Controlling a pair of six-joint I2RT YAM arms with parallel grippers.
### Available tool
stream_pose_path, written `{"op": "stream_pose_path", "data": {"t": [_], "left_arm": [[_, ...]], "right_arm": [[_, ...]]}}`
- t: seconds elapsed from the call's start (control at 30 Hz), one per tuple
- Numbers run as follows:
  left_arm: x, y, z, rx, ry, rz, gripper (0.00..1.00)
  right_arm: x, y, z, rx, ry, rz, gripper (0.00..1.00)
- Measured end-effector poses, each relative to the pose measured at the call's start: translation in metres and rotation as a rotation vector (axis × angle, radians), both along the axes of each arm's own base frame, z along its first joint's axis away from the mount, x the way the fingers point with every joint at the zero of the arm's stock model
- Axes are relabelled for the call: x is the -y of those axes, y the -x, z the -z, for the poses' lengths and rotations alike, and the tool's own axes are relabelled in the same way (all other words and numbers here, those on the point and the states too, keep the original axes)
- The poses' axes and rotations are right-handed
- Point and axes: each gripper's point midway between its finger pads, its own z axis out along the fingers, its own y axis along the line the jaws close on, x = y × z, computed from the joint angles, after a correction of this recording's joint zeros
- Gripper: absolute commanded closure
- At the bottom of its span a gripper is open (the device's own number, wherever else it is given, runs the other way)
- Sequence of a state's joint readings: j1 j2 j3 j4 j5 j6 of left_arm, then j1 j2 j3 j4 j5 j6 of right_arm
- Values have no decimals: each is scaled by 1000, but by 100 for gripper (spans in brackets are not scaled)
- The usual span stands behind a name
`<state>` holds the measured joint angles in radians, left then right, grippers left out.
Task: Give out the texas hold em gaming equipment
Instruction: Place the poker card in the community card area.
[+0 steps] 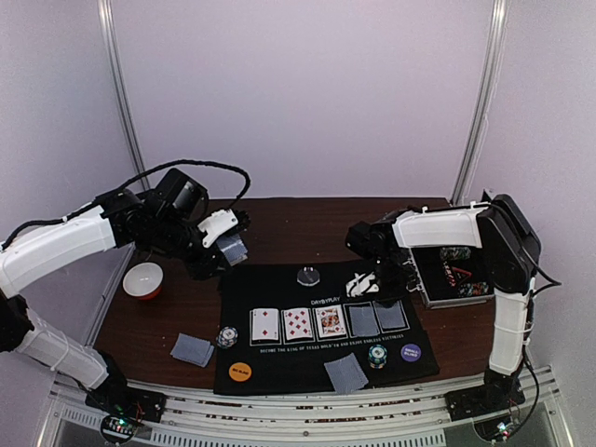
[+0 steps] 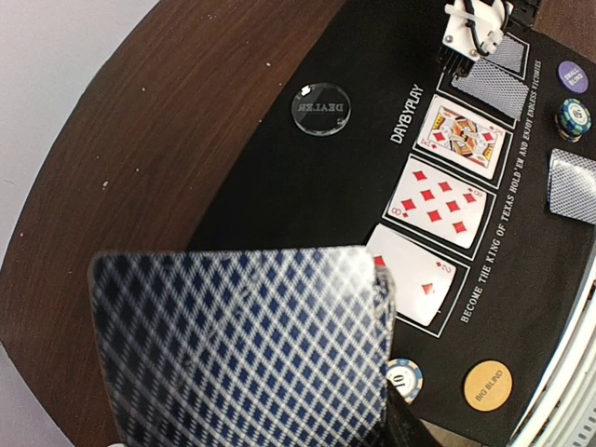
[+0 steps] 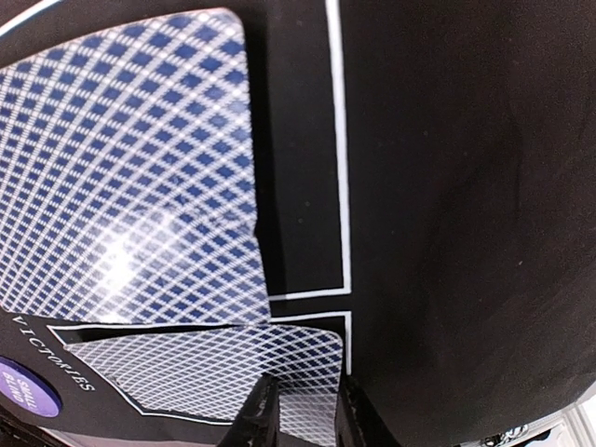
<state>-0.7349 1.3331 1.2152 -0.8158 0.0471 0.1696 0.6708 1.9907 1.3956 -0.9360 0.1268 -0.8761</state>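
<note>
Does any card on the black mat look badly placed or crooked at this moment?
Yes. In the right wrist view, one face-down card lies slightly askew: its corner covers the white line of its outline on the mat and reaches toward the neighbouring face-down card.

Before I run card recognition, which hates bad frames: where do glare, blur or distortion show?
Right wrist: white glare on the face-down card, and its edges bow with lens distortion. Left wrist: the card stack near the lens is soft, the eight of diamonds sharp. Top external: evenly lit, the face-up cards small and soft.
</note>
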Motion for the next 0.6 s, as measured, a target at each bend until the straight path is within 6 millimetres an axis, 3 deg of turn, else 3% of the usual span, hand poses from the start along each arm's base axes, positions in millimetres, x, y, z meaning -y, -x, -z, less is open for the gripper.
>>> {"op": "stream_pose_path", "data": {"t": [0.33,0.4,0.43,0.47,0.6], "left_arm": [[0,-1,2,-4,-6,-2,59],[0,-2,6,-11,-13,-7,59],[0,-3,9,-18,-17,-13,59],[0,-5,12,-28,-22,-23,59],[-12,-25,28,-75,-23,-116,59]], "right_arm": [[2,-11,-3,59,17,5,51],[1,-17,-9,94,9,6,40],[0,-19,-13,115,1,14,17],[-2,-23,-19,141,-10,14,2],[-8,-42,-58,289,-80,29,0]]}}
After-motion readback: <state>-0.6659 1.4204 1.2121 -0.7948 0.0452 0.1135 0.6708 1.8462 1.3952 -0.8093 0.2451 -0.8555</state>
